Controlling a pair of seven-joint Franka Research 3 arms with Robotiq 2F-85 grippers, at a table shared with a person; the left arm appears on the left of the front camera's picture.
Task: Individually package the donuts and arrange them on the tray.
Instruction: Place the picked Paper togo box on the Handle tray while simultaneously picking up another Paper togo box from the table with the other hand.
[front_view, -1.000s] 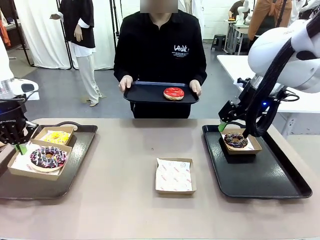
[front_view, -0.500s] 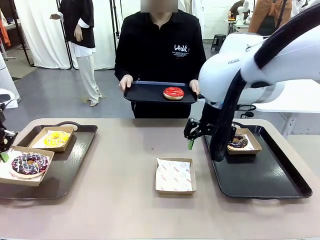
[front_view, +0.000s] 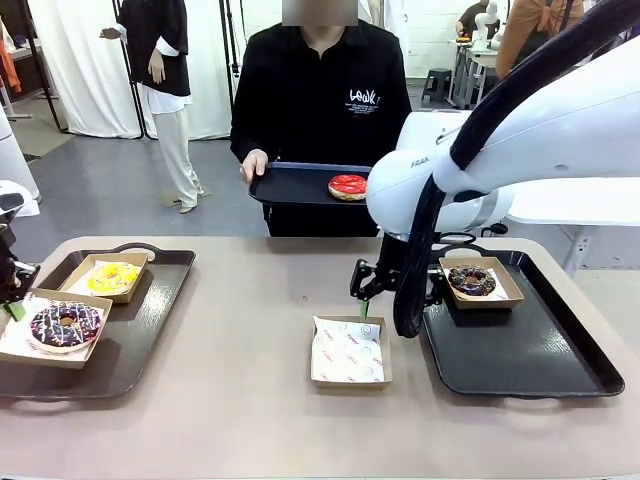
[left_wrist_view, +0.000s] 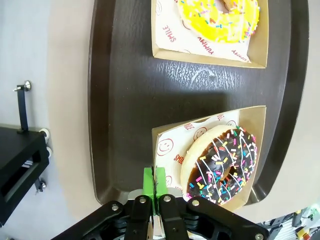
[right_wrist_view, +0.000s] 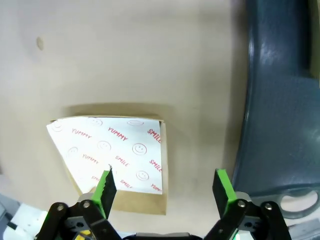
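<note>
My left gripper (front_view: 12, 300) (left_wrist_view: 155, 181) is shut on the left edge of a paper-lined box (left_wrist_view: 167, 150) holding a dark-iced sprinkled donut (front_view: 65, 324) (left_wrist_view: 222, 162) at the left tray's (front_view: 130, 340) outer end. A yellow donut (front_view: 112, 277) (left_wrist_view: 220, 15) lies in its own box on that tray. My right gripper (front_view: 365, 290) (right_wrist_view: 164, 187) hangs open over the right edge of an empty paper-lined box (front_view: 347, 350) (right_wrist_view: 115, 150) at mid table. A chocolate donut (front_view: 472, 280) sits boxed on the right tray (front_view: 530, 360). The person holds a dark tray (front_view: 290, 185) with a red donut (front_view: 348, 186).
The right tray's rim (right_wrist_view: 280, 100) lies just right of the empty box. My right arm's white body crosses the table's middle right. The left tray overhangs near the table's left edge, with a black stand (left_wrist_view: 20, 160) beside it.
My right arm swung left, from the chocolate donut's box on the right tray to above the empty box. My left gripper pulled the sprinkled donut's box toward the left.
</note>
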